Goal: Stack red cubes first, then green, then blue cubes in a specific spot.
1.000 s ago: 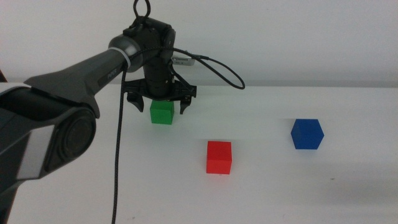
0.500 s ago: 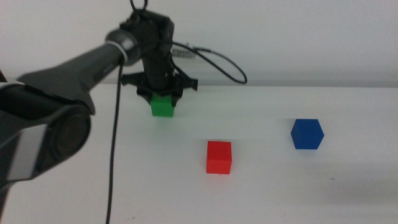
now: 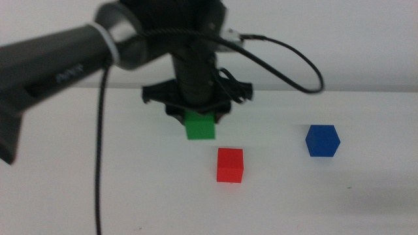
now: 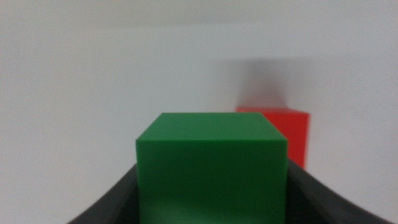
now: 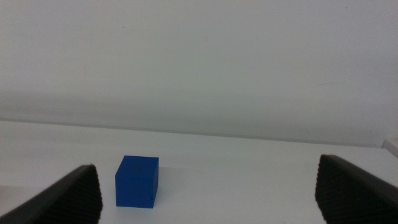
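The left arm (image 3: pixel 59 62) is dark grey with a pale ring near the wrist, faint lettering on its side, and a black cable (image 3: pixel 287 55) looping behind it.

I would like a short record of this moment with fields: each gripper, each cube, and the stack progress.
left gripper: shut on the green cube, held above the table, behind and to the left of the red cube
right gripper: open, waiting out of the middle view, facing the blue cube
green cube: lifted, between the left jaws
red cube: on the table, nothing on top
blue cube: on the table, alone, to the right
stack progress: no cube stacked yet
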Controlling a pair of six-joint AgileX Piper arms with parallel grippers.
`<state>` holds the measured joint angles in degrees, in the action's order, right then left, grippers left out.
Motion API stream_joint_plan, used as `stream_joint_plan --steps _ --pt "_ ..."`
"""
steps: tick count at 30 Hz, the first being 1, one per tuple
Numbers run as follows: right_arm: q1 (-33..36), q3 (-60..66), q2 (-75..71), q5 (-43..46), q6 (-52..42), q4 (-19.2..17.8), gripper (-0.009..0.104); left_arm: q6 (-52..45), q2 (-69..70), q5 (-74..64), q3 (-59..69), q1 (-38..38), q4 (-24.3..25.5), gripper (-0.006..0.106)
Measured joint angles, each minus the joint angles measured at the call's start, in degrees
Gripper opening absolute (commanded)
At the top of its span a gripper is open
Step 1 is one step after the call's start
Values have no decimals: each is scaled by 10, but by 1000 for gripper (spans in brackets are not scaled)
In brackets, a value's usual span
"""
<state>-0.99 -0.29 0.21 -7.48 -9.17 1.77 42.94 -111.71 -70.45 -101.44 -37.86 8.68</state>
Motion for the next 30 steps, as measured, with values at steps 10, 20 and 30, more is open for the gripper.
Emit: stream_joint_plan --steps 10,20,30 --pt "0 0 0 0 0 0 92 29 -87 2 -66 -33 -37 -2" --pt "0 0 0 1 0 0 92 44 -102 2 -66 -45 -36 -2" --pt "0 0 0 1 0 0 92 54 -104 2 -67 -51 -15 -2"
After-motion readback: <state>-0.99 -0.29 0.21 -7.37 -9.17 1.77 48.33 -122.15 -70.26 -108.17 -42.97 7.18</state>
